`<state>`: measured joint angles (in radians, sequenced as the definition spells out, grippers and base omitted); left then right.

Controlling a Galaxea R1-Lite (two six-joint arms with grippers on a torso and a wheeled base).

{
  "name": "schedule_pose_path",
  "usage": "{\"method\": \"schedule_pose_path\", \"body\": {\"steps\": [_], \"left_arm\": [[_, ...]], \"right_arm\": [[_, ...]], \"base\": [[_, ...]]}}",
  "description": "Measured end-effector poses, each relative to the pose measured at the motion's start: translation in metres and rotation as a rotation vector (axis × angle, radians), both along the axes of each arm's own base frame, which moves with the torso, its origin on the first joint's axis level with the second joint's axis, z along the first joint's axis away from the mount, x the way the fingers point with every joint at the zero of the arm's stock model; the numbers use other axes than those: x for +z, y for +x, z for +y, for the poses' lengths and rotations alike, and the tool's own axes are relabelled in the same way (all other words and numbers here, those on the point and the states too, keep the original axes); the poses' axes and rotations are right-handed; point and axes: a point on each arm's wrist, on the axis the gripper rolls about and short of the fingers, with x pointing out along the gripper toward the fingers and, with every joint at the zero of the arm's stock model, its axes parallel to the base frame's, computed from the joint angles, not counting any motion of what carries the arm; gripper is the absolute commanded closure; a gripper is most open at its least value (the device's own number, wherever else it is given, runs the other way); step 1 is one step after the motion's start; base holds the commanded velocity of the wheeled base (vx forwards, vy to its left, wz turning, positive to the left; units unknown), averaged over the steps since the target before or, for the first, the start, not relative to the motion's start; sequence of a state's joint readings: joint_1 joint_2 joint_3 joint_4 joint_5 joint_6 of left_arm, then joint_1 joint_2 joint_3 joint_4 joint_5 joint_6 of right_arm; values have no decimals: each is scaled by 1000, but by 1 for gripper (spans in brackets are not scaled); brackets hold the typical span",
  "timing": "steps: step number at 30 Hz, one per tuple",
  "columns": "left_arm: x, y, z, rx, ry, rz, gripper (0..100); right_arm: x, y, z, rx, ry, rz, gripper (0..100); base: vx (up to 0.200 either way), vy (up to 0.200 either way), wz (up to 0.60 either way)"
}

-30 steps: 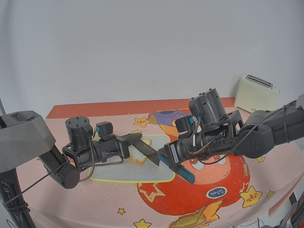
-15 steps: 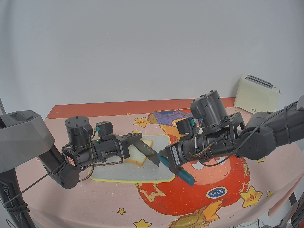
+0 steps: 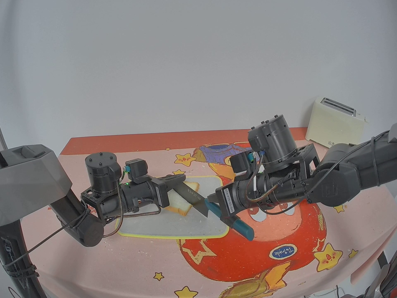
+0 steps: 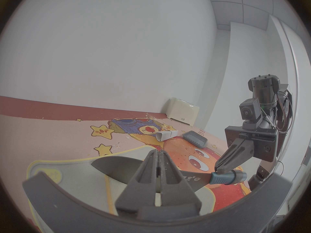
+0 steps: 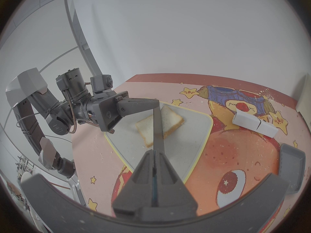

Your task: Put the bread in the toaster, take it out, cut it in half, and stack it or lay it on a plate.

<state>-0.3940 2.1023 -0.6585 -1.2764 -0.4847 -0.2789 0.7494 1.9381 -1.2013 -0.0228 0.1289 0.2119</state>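
A slice of bread (image 3: 180, 205) (image 5: 170, 118) lies flat on a white cutting board (image 3: 165, 226) (image 5: 191, 136) with a yellow rim. A knife (image 3: 192, 196) (image 4: 194, 178) (image 5: 157, 130) with a teal handle rests edge-down across the slice. My right gripper (image 3: 215, 207) (image 5: 155, 152) (image 4: 222, 170) is shut on that handle, at the board's right edge. My left gripper (image 3: 182, 178) (image 4: 158, 152) (image 5: 157, 102) is shut and stretches level over the slice's far part, its tips next to the blade's tip. Whether it touches the bread I cannot tell.
A cream toaster (image 3: 335, 127) (image 4: 182, 111) stands at the table's far right corner by the wall. A small white folded box (image 5: 254, 123) (image 4: 167, 135) and a dark grey tray (image 5: 291, 169) (image 4: 194, 138) lie on the cartoon tablecloth between the board and the toaster.
My right wrist dipped a little and came back up with the knife. The blade stays across the bread. The left arm has not moved.
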Motion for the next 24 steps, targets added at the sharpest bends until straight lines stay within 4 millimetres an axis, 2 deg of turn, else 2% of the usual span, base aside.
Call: {"method": "schedule_pose_path", "body": {"steps": [5,6,15,19,24], "left_arm": [[0,0,0,1,0,1,100],[0,0,0,1,0,0,100],[0,1,0,1,0,-1,100],[0,1,0,1,0,-1,100],[0,1,0,1,-1,-1,100]], "right_arm": [[9,3,0,0,17,-27,100],[10,3,0,0,20,-32,0],[23,1,-1,-15,21,-76,0],[21,-4,-2,-8,-14,-95,0],[9,-10,-6,-11,-86,-97,0]], "base": [[0,0,0],[0,0,0],[0,0,0],[0,0,0],[0,0,0]]}}
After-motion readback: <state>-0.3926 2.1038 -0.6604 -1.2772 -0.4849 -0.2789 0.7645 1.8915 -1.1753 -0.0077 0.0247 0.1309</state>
